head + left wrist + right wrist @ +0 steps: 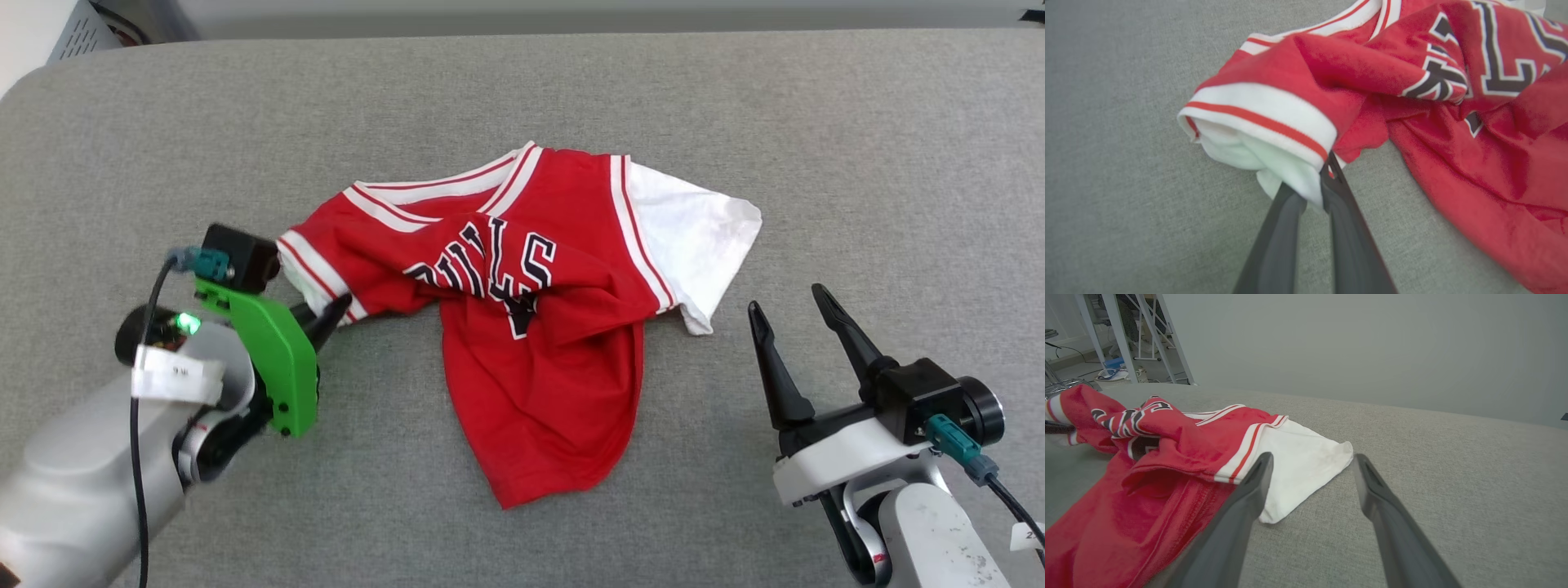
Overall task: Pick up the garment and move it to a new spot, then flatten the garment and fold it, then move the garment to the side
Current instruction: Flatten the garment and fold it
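Now, left gripper (1318, 184) pinched tight on bunched white sleeve (1274, 163) below red-striped cuff, red jersey (543, 359) crumpled at middle of grey fabric surface (857, 147), black lettering folded over, other white sleeve (694, 237) lying flat, right gripper (784, 298) spread wide, near that sleeve, apart from it.

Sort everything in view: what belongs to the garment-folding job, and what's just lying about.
Job in hand: garment, crumpled; left tool, shut on its white sleeve; right tool, open near the other sleeve.
Lying about: grey surface underneath; metal frame legs and floor clutter beyond it; pale vented box.
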You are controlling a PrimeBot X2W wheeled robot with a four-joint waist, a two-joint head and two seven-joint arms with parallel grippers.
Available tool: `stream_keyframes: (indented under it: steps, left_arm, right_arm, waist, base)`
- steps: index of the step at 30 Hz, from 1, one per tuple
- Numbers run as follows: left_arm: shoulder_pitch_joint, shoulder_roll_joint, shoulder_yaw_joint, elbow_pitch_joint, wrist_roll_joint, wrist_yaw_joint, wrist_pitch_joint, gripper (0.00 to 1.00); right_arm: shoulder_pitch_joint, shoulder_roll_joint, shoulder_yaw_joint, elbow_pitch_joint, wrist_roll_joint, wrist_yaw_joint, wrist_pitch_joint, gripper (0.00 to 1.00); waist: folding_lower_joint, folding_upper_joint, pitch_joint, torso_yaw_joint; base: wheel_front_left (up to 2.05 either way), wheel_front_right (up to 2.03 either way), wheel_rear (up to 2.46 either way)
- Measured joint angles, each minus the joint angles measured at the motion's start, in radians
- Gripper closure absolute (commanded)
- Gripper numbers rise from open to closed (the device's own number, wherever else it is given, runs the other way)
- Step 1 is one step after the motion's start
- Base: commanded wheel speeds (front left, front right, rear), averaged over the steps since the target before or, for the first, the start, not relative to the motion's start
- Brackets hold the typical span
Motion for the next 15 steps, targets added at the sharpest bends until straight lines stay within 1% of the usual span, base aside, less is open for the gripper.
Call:
stream_keyframes:
  steps: [2,6,10,15]
  left_arm:
    - [0.053,0.008,0.0,-0.025,-0.027,0.028,-0.019,1.0]
    - [0.14,0.016,0.003,-0.043,-0.042,0.09,-0.072,1.0]
    - [0.205,0.016,0.025,-0.062,-0.095,0.117,-0.116,1.0]
    - [0.273,0.016,0.028,-0.07,-0.113,0.153,-0.153,1.0]
  right_arm:
    - [0.0,0.002,0.002,0.001,0.0,0.0,0.0,0.0]
    - [0.0,0.005,0.007,0.004,0.0,0.0,0.0,0.0]
    - [0.001,-0.003,0.002,0.008,0.0,0.0,0.0,0.0]
    - [0.021,-0.008,-0.017,0.008,0.0,0.0,0.0,0.0]
  waist:
    - [0.0,0.0,-0.005,0.01]
    - [0.0,0.0,-0.013,0.021]
    - [0.0,0.0,-0.023,0.025]
    - [0.0,0.0,-0.039,0.031]
  base:
    - [0.0,0.0,0.0]
    - [0.0,0.0,0.0]
    - [0.0,0.0,0.0]
    - [0.0,0.0,0.0]
